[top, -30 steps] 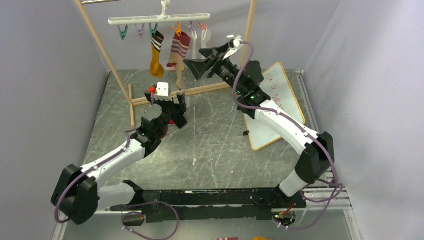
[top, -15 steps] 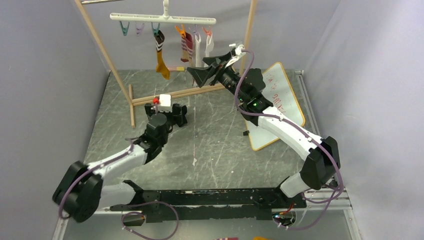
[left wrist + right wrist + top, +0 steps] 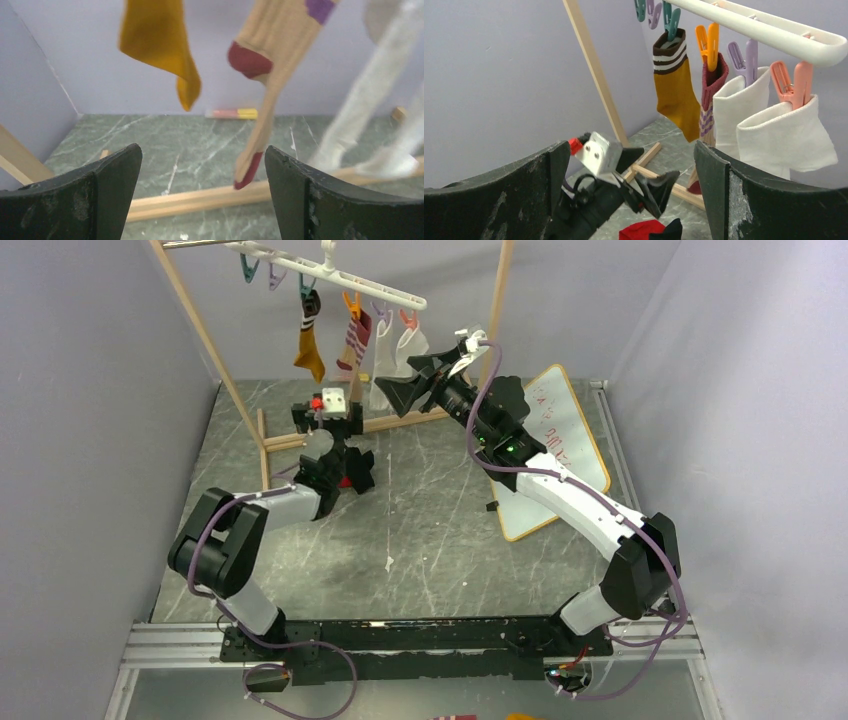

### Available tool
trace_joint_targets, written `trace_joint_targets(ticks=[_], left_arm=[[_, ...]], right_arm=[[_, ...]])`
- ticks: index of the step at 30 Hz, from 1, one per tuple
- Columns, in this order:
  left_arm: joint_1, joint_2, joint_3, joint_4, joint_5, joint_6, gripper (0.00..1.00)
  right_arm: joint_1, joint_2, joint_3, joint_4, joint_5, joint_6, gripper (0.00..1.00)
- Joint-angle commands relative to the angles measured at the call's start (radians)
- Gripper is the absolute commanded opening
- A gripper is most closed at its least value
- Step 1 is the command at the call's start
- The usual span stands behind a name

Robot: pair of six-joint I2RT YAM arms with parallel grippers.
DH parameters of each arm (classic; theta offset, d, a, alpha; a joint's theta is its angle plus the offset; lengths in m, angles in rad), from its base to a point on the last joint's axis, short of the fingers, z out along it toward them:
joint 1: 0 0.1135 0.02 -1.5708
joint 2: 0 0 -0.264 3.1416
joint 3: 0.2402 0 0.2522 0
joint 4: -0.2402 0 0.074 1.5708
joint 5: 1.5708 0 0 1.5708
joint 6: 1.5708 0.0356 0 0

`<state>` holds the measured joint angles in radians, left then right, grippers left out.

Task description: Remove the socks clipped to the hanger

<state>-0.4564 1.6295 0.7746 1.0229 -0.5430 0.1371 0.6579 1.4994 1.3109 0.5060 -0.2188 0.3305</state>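
The maroon-and-cream striped sock (image 3: 272, 75) hung vertically under the white plastic hanger (image 3: 774, 29), just ahead of the gaping left gripper (image 3: 202, 152).

Soft, even light fills every view. The table (image 3: 440, 530) shows only faint shadows below the hanger (image 3: 360, 285). In the left wrist view, the white socks (image 3: 370, 87) are smeared with blur, and the near fingers (image 3: 75, 200) are dark and slightly soft.
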Motion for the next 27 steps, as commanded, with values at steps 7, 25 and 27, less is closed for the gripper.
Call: trace_joint_targets(ticks=[7,25,27], left_arm=[[0.187,0.076,0.092,0.108,0.293,-0.055,0.97],[0.386,0.526,0.625,0.091,0.882,-0.252,0.94],[0.397,0.561,0.675,0.073,0.909,-0.262,0.75]], right_arm=[[-0.005,0.009,0.027,0.015,-0.04,-0.01,1.0],[-0.006,0.023,0.05,-0.008,-0.053,-0.024,1.0],[-0.006,0.023,0.05,-0.013,-0.051,-0.029,1.0]])
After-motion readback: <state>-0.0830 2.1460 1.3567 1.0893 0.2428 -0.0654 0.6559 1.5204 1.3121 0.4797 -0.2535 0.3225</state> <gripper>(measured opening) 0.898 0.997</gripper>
